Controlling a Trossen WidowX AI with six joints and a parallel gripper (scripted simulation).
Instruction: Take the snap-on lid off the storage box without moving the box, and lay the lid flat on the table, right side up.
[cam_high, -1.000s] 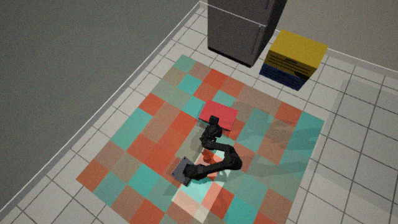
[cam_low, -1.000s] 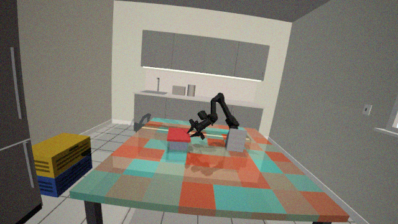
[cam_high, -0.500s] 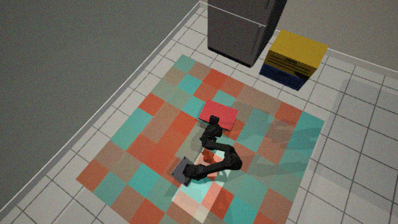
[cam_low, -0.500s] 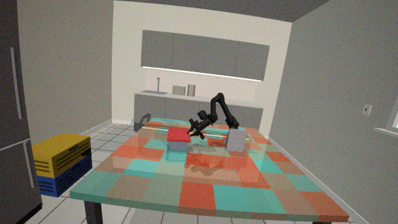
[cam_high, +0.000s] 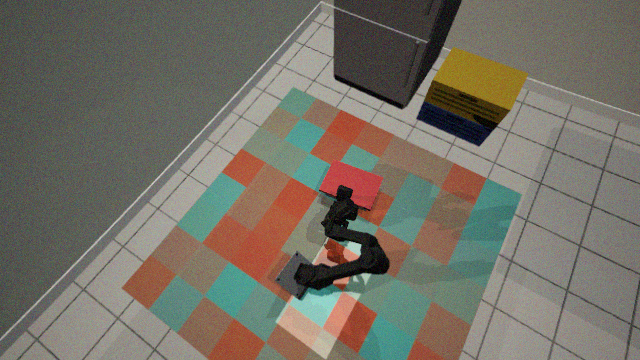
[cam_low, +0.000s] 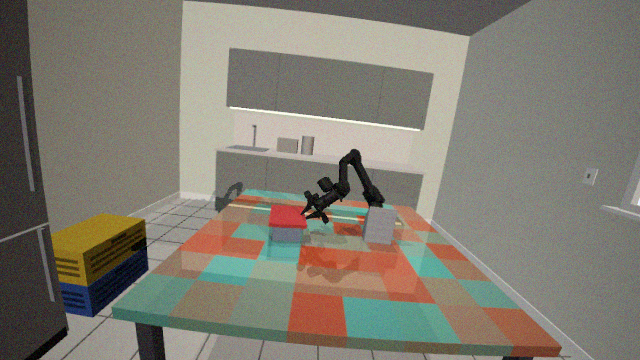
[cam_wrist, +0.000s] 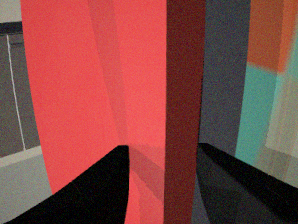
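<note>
The red lid (cam_high: 357, 176) (cam_low: 285, 214) (cam_wrist: 90, 90) lies level on top of the grey storage box (cam_low: 287, 234) (cam_wrist: 225, 75), which stands on the patchwork table (cam_high: 250, 200) (cam_low: 320, 310). My gripper (cam_low: 304, 215) (cam_wrist: 162, 154) is shut on the lid at its edge facing the arm. In the wrist view one finger lies over the lid's red top and the other is below its dark red rim, beside the box wall. In the top view the fingertips are hidden by the wrist. No gap shows between lid and box.
The arm's base plate (cam_high: 295, 275) is on the table, and a pale grey block (cam_low: 379, 226) shows below the base. A fridge (cam_high: 382, 55) and stacked yellow and blue crates (cam_high: 477, 80) (cam_low: 105, 245) stand on the floor beyond the table.
</note>
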